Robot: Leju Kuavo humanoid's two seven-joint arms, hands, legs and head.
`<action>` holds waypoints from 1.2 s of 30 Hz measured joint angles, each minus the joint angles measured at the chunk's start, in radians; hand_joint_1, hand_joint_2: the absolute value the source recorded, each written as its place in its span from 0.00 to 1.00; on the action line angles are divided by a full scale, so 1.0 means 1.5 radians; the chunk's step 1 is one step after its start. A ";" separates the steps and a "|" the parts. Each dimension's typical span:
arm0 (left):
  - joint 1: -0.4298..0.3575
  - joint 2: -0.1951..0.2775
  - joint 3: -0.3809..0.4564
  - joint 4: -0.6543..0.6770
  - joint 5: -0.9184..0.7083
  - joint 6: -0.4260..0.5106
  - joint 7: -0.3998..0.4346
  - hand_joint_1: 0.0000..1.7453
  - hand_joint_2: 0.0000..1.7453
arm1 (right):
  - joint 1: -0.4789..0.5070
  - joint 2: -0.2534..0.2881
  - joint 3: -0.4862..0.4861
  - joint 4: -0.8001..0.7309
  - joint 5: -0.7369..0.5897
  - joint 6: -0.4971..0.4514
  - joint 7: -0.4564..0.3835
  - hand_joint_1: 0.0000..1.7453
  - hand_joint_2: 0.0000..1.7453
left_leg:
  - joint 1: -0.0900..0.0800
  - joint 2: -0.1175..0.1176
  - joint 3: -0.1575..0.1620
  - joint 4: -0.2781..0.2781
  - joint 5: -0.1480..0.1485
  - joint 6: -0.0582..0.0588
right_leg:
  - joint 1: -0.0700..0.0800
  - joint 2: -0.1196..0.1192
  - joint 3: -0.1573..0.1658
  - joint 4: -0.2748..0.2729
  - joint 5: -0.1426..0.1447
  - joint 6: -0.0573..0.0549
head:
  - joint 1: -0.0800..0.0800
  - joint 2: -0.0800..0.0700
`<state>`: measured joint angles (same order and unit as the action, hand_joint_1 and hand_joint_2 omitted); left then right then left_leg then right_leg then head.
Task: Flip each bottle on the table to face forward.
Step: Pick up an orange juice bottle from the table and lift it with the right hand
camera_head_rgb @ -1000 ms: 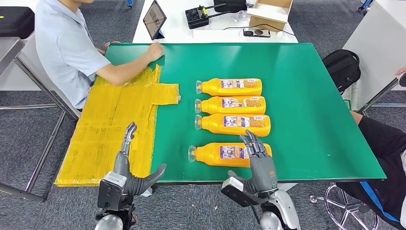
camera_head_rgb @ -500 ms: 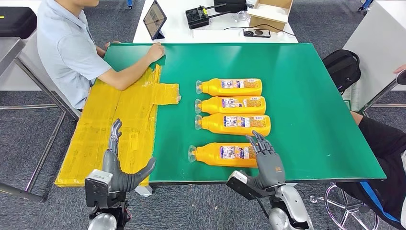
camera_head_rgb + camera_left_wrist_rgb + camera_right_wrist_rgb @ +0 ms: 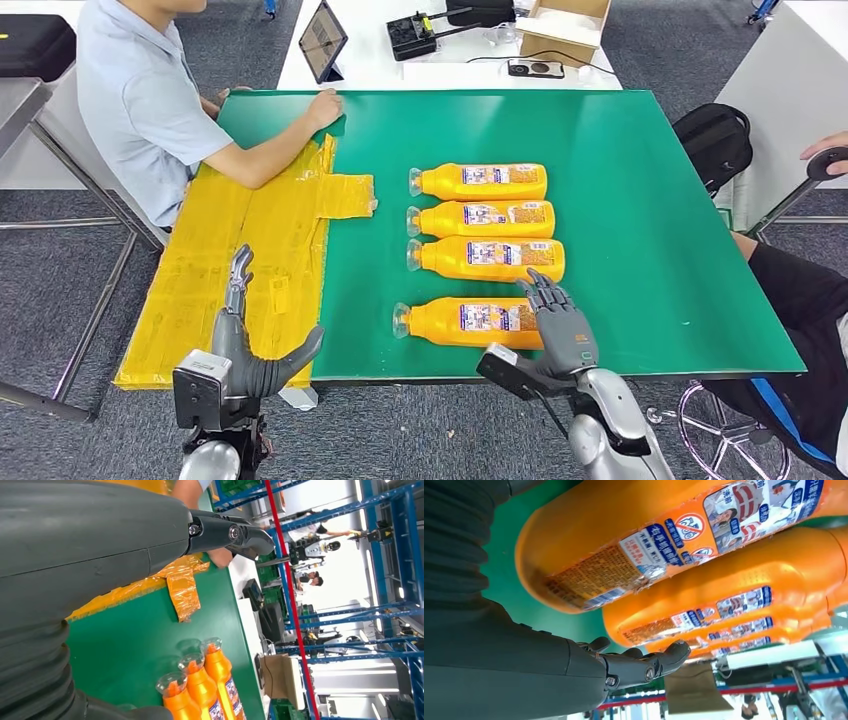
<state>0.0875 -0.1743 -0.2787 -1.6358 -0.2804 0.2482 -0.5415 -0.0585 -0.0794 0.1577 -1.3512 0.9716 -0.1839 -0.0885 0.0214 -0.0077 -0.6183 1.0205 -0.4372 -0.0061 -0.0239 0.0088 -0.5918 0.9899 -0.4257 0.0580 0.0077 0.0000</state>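
Right hand [image 3: 562, 325], fingers spread, empty, has come down beside the lowest bottle [image 3: 470, 322] at lower centre | left hand [image 3: 250, 350] open, idle lower left | bottle lying unflipped, no grasp yet.

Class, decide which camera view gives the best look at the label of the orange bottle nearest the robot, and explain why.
The right wrist view: the nearest bottle is close up, so its label pictures and print show large. The head view shows the whole bottle lying on the green table, its label small beside the right hand. The left wrist view catches other bottles' necks.
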 joint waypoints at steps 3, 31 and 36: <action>-0.005 0.000 0.000 0.000 0.000 -0.002 0.000 0.00 1.00 | -0.023 -0.005 0.007 0.025 0.001 0.019 0.014 0.00 1.00 | 0.000 0.000 0.000 0.000 0.000 0.000 | 0.000 0.000 0.000 0.000 0.000 0.000 | 0.000 0.000; -0.042 0.008 -0.011 0.030 -0.001 -0.018 0.018 0.00 1.00 | -0.205 -0.069 0.106 0.247 -0.084 0.150 0.014 1.00 1.00 | 0.000 0.000 0.006 0.000 0.000 0.000 | 0.000 0.000 0.005 0.000 0.000 0.000 | 0.000 0.000; -0.043 0.009 -0.012 0.030 -0.001 -0.012 0.018 0.00 1.00 | -0.202 -0.070 0.115 0.247 -0.103 0.144 0.007 1.00 1.00 | 0.000 0.000 0.006 0.000 0.000 0.000 | 0.000 0.000 0.005 0.000 0.000 0.000 | 0.000 0.000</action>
<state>0.0236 -0.1607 -0.2974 -1.5908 -0.2812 0.2296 -0.5147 -0.3610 -0.1844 0.3306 -0.9804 0.8168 0.0316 -0.0777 0.0214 -0.0074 -0.6087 1.0207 -0.4370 -0.0055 -0.0237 0.0094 -0.5837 0.9893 -0.4255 0.0580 0.0078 0.0000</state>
